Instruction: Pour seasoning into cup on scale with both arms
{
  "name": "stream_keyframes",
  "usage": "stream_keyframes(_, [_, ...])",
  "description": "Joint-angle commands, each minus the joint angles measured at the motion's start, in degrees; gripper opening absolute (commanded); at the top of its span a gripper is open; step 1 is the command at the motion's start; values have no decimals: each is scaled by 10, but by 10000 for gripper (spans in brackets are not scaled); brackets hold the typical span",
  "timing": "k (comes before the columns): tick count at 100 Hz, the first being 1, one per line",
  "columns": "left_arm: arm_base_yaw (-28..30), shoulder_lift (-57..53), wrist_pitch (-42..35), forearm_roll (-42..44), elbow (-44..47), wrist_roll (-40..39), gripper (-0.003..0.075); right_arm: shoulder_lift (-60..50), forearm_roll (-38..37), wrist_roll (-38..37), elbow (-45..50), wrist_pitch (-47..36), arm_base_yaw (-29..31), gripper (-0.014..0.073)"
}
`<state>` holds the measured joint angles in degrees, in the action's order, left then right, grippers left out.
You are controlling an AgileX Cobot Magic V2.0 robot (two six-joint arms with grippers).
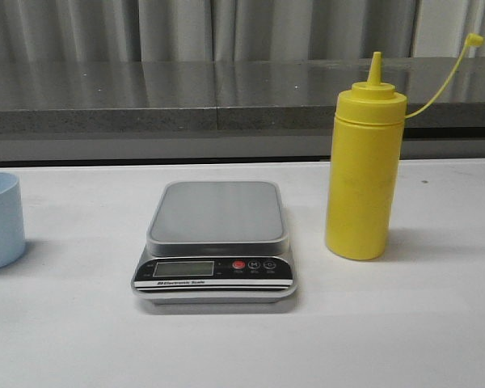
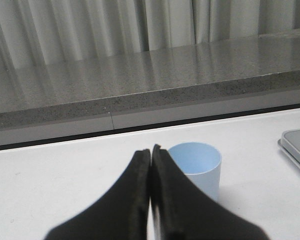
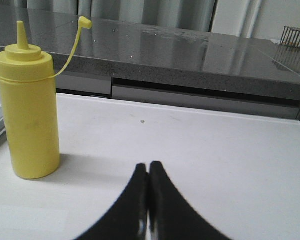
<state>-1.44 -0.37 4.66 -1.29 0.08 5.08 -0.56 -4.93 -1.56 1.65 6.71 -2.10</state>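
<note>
The yellow seasoning bottle (image 1: pixel 364 174) stands upright on the white table right of the scale (image 1: pixel 217 241), its tethered cap hanging off to the right. The scale's grey platform is bare. The pale blue cup (image 1: pixel 0 218) stands at the left edge of the front view, cut off by the frame. Neither gripper shows in the front view. In the left wrist view my left gripper (image 2: pixel 151 151) is shut and empty, with the cup (image 2: pixel 197 167) just beyond its tips. In the right wrist view my right gripper (image 3: pixel 148 166) is shut and empty, clear of the bottle (image 3: pixel 29 110).
A grey stone ledge (image 1: pixel 226 97) runs along the back of the table, with curtains behind it. A corner of the scale (image 2: pixel 297 147) shows in the left wrist view beside the cup. The table is white.
</note>
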Motion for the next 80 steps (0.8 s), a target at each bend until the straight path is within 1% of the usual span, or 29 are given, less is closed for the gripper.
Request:
stream_keyframes(1, [1,-19,-47,-1,4,-4,-18,-8,-2,4,0,-47,4,-66])
stream_keyframes(32, [1,-19,-47,-4,1,-4,-18,-8,-2,4,0,-47,4,-66])
stream_keyframes(43, [1,-17,-47,-16,-18,-4,-18,-8,-2,4,0,-47,4,-66])
stream_keyframes(51, [1,-7,-32,-23,-40,-4,-18,-8,-2,4,0,-47,4,-66])
stream_keyframes(65, [1,48,-12,-27,-92,-4,-18,-8,-2,4,0,-47,4,-66])
stream_keyframes(80, [1,166,-3,-31,-165,-4,-18,-8,-2,4,0,-47,4,-66])
